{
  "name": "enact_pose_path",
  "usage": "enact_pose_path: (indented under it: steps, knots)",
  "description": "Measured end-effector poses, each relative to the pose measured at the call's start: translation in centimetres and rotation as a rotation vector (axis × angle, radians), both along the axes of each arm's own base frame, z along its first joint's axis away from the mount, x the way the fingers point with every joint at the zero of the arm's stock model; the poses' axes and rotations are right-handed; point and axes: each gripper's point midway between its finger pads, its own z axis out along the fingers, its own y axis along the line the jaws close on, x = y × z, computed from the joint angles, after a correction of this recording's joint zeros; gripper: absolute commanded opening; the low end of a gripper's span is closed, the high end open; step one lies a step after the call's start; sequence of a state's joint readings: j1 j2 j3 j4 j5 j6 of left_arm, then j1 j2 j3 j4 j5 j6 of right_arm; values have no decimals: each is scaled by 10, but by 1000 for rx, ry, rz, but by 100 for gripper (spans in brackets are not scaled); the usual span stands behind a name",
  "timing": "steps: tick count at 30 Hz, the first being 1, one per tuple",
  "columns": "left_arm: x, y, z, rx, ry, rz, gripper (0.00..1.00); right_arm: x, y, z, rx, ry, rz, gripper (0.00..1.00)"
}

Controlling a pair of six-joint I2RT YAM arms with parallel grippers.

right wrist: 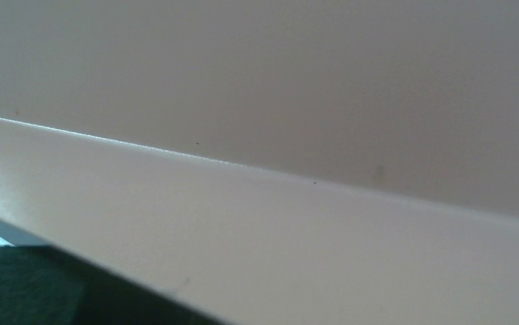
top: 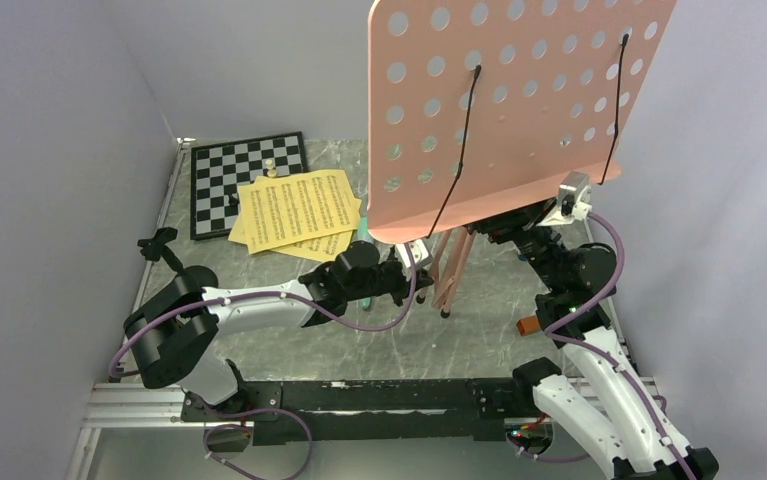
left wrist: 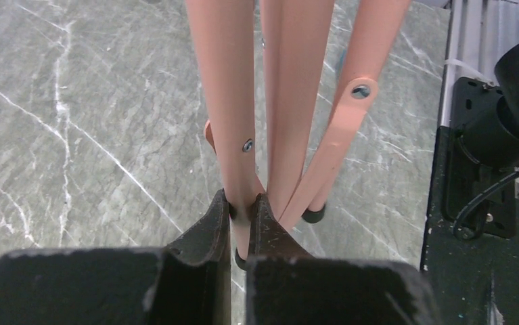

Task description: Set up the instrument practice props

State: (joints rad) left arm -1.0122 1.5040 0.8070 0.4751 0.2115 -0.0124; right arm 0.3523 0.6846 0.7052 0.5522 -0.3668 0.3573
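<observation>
Pinching one thin leg (left wrist: 228, 101) of the pink music stand (top: 519, 110) with the left gripper (left wrist: 243, 211), fingers (left wrist: 210, 233) clenched on it just above its black foot. Remaining legs bunched close beside it, over the grey table (left wrist: 74, 122).

Reaching with the right gripper (top: 549, 218) under the lower right edge of the stand's perforated desk; cannot tell whether clenched or released, wrist view all pink.

Left of the stand:
- mint-green tube (top: 363, 232) just beside the desk's corner
- yellow sheet-music pages (top: 297, 210) overlapping the chessboard (top: 227, 180)
- small black stand (top: 159, 245) farthest out

Orange block (top: 527, 325) near the stand's right.
</observation>
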Motion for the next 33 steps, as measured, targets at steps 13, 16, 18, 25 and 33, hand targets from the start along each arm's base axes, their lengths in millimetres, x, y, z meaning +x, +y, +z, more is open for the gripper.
enact_pose_path:
  steps: [13, 16, 18, 25, 33]
  knots:
    - [24, 22, -39, 189, -57, 125, 0, 10, -3, -15, -117, 21, -69, 0]
    - [29, 29, -49, 242, -69, 155, 0, 13, -4, -19, -131, 29, -83, 0]
    - [33, 33, -54, 270, -83, 177, 0, 14, -5, -19, -136, 27, -89, 0]
    - [57, 40, -59, 349, -162, 269, 0, 15, -6, -18, -148, 9, -104, 0]
    - [84, 60, -58, 395, -205, 325, 0, 21, -8, -12, -128, -12, -130, 0]
